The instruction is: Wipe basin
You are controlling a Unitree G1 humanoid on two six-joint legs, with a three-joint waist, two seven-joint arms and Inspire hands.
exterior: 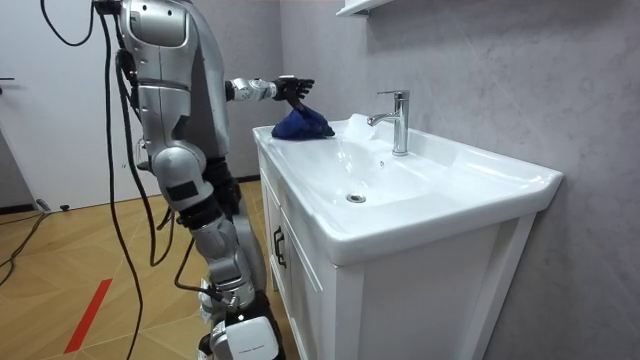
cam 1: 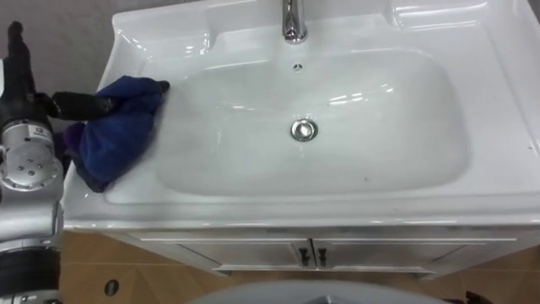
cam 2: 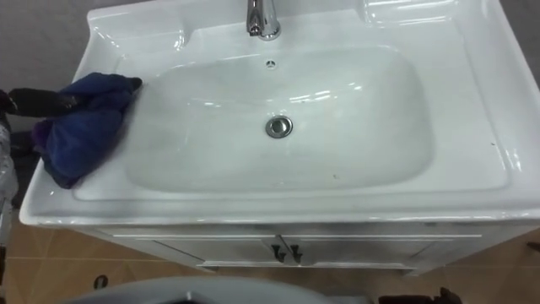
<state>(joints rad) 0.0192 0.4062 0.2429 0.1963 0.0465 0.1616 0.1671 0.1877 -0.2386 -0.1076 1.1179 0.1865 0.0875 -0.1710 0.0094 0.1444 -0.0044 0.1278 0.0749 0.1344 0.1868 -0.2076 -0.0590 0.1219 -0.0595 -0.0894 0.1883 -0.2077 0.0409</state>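
Note:
The white basin (cam 1: 253, 181) stands in front of me, with a chrome drain (cam 1: 304, 129) in the middle of its bowl and a chrome tap (cam 1: 293, 21) at the back. A dark blue cloth (cam 1: 114, 135) lies bunched on the basin's left rim, reaching the bowl's edge. My left hand (cam 1: 84, 105) comes in from the left and its dark fingers are open and spread, with one reaching down over the top of the cloth. In the room view the hand (exterior: 290, 90) sits on top of the cloth (exterior: 303, 125). Dark tips of my right hand (cam 2: 439, 296) show at the bottom edge.
I stand at the front of the white cabinet (cam 1: 253, 253), which has two doors with dark handles (cam 1: 310, 255). A grey wall (exterior: 480, 60) runs behind the tap, and the floor (exterior: 100, 280) is wood.

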